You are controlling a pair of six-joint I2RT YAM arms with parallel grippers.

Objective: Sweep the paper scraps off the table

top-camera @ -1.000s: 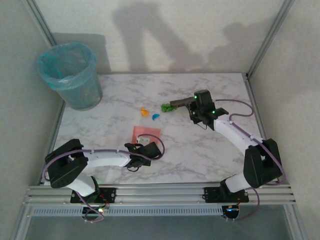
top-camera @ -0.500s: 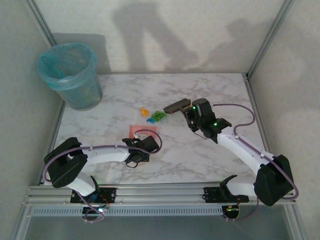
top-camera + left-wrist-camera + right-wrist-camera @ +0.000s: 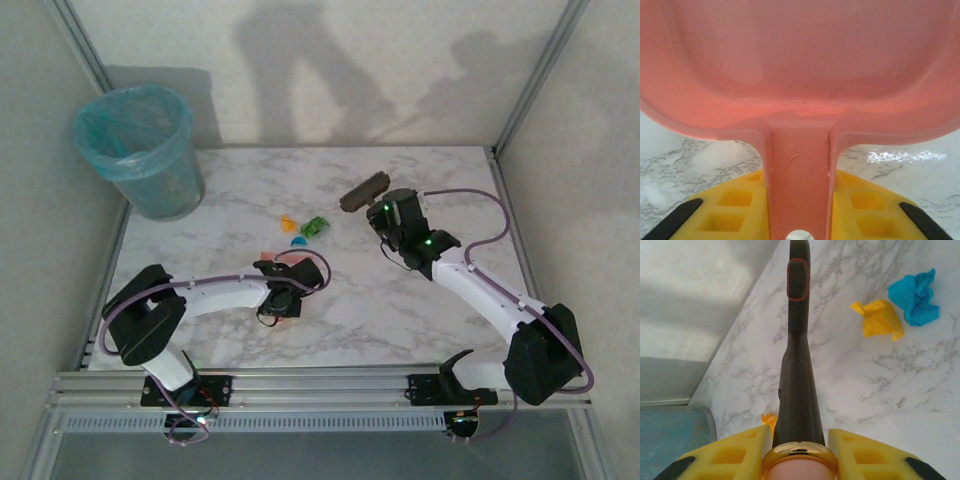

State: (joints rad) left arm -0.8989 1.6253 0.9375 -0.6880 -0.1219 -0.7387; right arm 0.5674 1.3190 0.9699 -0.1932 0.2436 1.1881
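Roughly at the middle of the table (image 3: 420, 300) lie the paper scraps (image 3: 316, 227), a loose cluster between the two tools. The right gripper (image 3: 388, 213) is clamped on the brush (image 3: 362, 190), whose long axis slants toward the far edge, just right of the cluster. The left gripper (image 3: 800, 215) pinches the dustpan (image 3: 800, 75) handle on the cluster's near side. The sweep likely has to run leftward and toward the near edge.

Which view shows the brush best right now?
Top external: the brush shows full-length as a dark bar slanting beside the right gripper, right of the paper scraps. The right wrist view looks along it from the jaws that clamp it, so it is foreshortened.
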